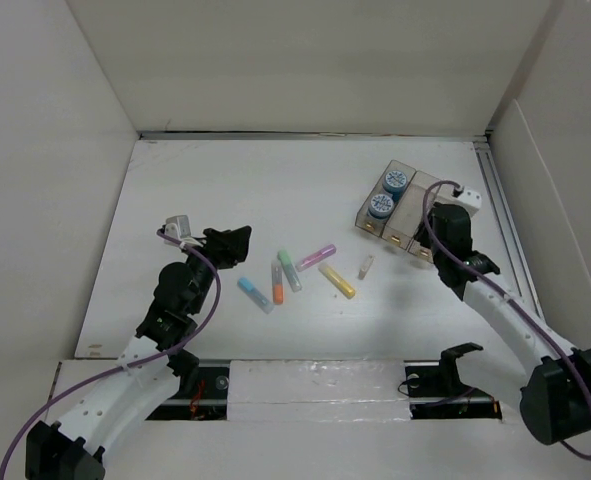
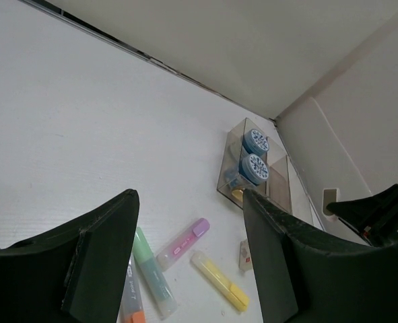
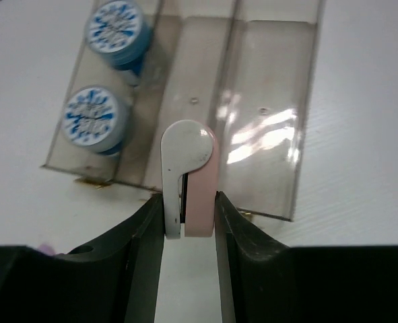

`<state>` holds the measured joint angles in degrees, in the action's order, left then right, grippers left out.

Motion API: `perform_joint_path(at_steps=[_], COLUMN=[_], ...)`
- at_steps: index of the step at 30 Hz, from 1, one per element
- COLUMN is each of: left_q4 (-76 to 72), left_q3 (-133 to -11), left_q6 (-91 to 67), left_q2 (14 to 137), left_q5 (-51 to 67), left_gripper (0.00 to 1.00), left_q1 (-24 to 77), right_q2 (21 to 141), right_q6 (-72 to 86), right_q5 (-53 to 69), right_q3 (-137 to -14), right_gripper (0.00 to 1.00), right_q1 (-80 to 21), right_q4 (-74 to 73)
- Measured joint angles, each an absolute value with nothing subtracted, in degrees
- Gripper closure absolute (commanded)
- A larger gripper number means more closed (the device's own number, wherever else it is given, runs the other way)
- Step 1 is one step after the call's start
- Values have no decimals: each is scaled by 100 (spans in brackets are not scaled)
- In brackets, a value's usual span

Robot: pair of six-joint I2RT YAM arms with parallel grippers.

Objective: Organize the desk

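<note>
We hold a white-and-pink item (image 3: pixel 185 148) in the right pincer (image 3: pixel 188 212) at the near edge of the clear tray (image 3: pixel 273 101); next, we judge, it must be lowered into the middle compartment. The left pincer (image 2: pixel 188 222) gapes empty.

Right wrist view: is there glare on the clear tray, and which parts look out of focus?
Right wrist view: bright glare patches on the tray, in its right compartment; the right hand is dark and soft, while the pink-white object it grips looks sharp. Left wrist view: the left hand is likewise dark and blurred.

Jars (image 1: pixel 394 181) seemingly in tray (image 1: pixel 405 218) on desk (image 1: pixel 225 200)
</note>
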<state>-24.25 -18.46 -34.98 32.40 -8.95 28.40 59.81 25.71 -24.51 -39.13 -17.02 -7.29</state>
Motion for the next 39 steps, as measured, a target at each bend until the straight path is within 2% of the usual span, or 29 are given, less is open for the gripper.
perform_joint_path(at_steps=[7,8,9,10,14,16,20,23,26,27,29,30,32,33,34,36,39], left_q4=[-2449,-2451,-2451,-2453,-2462,-2462,-2462,-2462,-2462,-2462,-2462,-2462,-2462,-2462,-2462,-2464,-2462], left_q3=[-1846,-1846,-1846,-1846,-1846,-1846,-1846,-1846,-1846,-1846,-1846,-1846,-1846,-1846,-1846,-1846,-1846], left_q6=[-3498,-3498,-3498,-3498,-3496,-3496,-3496,-3496,-3496,-3496,-3496,-3496,-3496,-3496,-3496,-3496,-3496], left_q2=[3310,3310,3310,3310,3310,3304,3282,3284,3293,3293,3293,3293,3293,3293,3291,3291,3299], left_q5=[-832,-819,-812,-805,-799,-797,-797,-794,-797,-794,-792,-792,-792,-790,-788,-779,-768], left_gripper=[42,42,42,42,42,41,42,42,42,42,42,42,42,42,42,42,42], left_q1=[2840,2840,2840,2840,2840,2840,2840,2840,2840,2840,2840,2840,2840,2840,2840,2840,2840], right_q2=[6184,6342,6410,6508,6969,7054,6871,6431,5896,5771,5701,5747,5942,6088,6250,6657,7338], right_q6=[2753,2781,2790,2792,2838,2836,2823,2786,2685,2681,2705,2753,2888,2969,3057,3164,3223], right_q5=[-2283,-2202,-2189,-2163,-2027,-1981,-1940,-1890,-1804,-1767,-1723,-1708,-1664,-1662,-1645,-1612,-1590], right_q3=[-3553,-3555,-3557,-3573,-3791,-3883,-3900,-3887,-3824,-3822,-3820,-3815,-3763,-3712,-3656,-3625,-3660], right_gripper=[71,64,64,51,29,24,23,29,60,79,93,95,82,59,44,21,11], right_q1=[-768,-701,-674,-644,-589,-567,-558,-609,-886,-1072,-1568,-1868,-2427,-2724,-2969,-3365,-3629], right_q4=[-681,-681,-685,-685,-663,-652,-663,-655,-705,-709,-764,-827,-899,-930,-950,-1041,-1052])
